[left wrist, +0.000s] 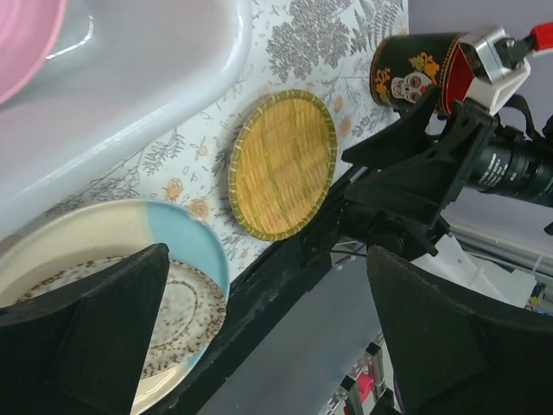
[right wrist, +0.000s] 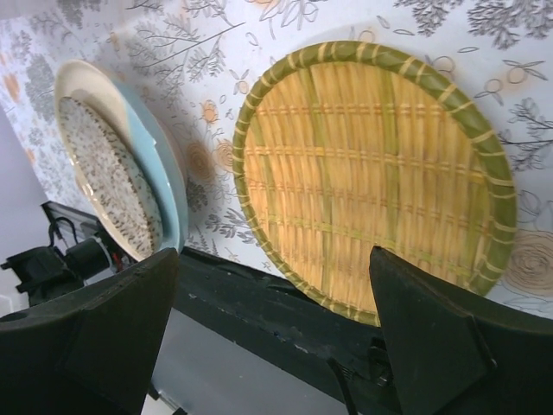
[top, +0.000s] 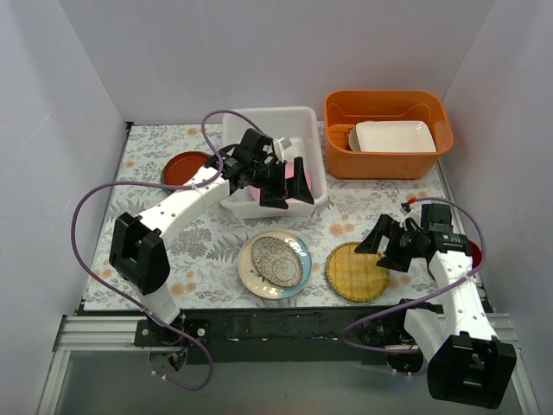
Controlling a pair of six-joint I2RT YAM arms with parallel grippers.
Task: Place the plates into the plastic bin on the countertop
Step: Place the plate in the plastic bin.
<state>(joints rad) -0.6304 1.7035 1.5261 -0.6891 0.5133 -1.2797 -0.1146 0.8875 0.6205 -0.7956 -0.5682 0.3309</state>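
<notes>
The plastic bin [top: 304,121] stands at the back centre of the countertop [top: 207,251]. A pink plate [top: 270,187] lies inside it and shows at the top left of the left wrist view [left wrist: 24,35]. My left gripper [top: 288,192] hangs open and empty over the bin's front rim [left wrist: 164,82]. A speckled plate sits on a cream and light blue plate in front of the bin. A woven yellow plate [top: 356,271] lies to its right. My right gripper [top: 385,249] is open and empty just above the woven plate's right side [right wrist: 380,173]. A red-brown plate [top: 184,166] lies left of the bin.
An orange tub [top: 389,108] at the back right holds a white rectangular dish [top: 395,136]. A small red object [top: 474,252] sits behind my right arm near the right wall. White walls close in the left, back and right. A black rail [top: 285,322] runs along the near edge.
</notes>
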